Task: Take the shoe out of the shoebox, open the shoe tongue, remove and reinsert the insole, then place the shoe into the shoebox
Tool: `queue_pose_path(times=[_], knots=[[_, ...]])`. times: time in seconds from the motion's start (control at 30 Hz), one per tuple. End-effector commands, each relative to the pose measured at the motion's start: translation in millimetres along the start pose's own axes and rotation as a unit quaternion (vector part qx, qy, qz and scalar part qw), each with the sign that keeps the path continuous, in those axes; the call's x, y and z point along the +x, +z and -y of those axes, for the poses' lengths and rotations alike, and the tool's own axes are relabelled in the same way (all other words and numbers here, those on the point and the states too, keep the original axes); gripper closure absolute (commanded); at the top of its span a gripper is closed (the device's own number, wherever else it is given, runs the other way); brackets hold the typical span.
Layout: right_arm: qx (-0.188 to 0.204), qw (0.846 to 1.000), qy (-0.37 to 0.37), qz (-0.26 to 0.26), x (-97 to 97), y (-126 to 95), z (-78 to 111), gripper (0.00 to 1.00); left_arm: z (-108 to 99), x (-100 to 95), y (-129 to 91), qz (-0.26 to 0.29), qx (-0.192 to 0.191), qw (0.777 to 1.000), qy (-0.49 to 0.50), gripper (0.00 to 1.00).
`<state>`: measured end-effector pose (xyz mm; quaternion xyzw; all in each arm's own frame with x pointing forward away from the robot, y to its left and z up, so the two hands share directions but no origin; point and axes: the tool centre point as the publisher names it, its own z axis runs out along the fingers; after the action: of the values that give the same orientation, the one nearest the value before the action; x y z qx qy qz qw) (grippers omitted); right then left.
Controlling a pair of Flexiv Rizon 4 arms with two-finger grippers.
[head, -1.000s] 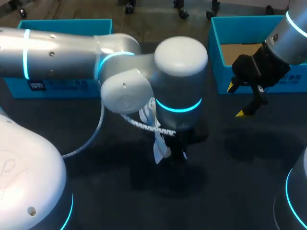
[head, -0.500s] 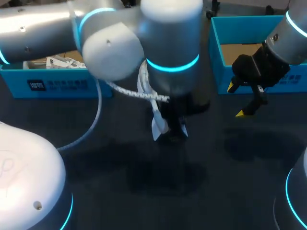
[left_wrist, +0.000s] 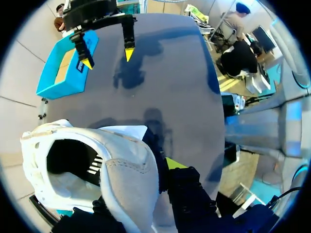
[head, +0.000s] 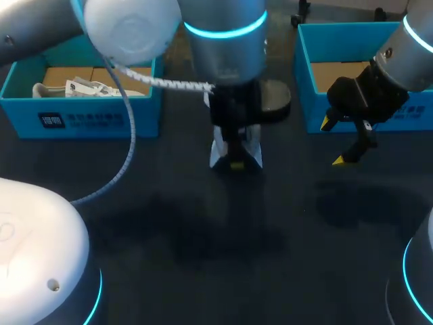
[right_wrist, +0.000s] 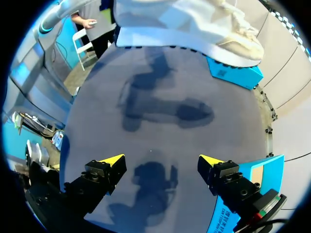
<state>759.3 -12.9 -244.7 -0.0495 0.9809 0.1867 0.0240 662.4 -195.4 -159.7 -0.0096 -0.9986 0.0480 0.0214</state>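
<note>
While the white padded shoe (left_wrist: 121, 165) was clamped in the left tool (head: 234, 161), level and sole down, the right tool (right_wrist: 161, 160) was spread apart.

Shoe (left_wrist: 121, 170): white upper with stitched seams, dark inside.
Left shoebox (head: 81, 118): bright blue walls with a small white mark, brown cardboard floor.
Paper (head: 88, 88): white, lying in the left shoebox.
Right shoebox (head: 304, 74): the same bright blue, brown inside.
Tabletop (head: 203, 264): dark grey, blotched with darker shadows.
Left gripper (head: 235, 162): black, yellow tip.
Right gripper (head: 335, 142): black fingers, bright yellow tips.
Left arm (head: 223, 40): silver-grey, glowing cyan ring.
Right arm (head: 413, 47): silver-grey, cyan ring.
</note>
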Motion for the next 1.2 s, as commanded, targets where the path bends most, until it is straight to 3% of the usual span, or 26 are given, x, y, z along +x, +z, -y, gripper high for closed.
queue_pose_path(times=[0.03,0.2,0.6,0.8,1.2], knots=[[0.001,1.0,0.0,0.0,0.2,1,-0.2,0.0,-25,-22.9,-7,-0.009,0.013,1.0,0.011,1.0],[0.001,1.0,0.0,0.0,0.2,1,-0.2,0.0,-47,-43.7,-8,-0.006,0.013,0.999,0.048,1.0],[0.001,1.0,0.0,0.0,0.2,1,-0.2,0.0,-128,-104.0,-28,-0.002,0.023,0.999,0.046,1.0],[0.001,1.0,0.0,0.0,0.2,1,-0.2,0.0,-167,-132.7,-27,-0.024,0.028,0.998,0.057,1.0],[0.001,1.0,0.0,0.0,0.2,1,-0.2,0.0,-222,-173.8,-33,-0.03,0.024,0.996,0.087,1.0]])
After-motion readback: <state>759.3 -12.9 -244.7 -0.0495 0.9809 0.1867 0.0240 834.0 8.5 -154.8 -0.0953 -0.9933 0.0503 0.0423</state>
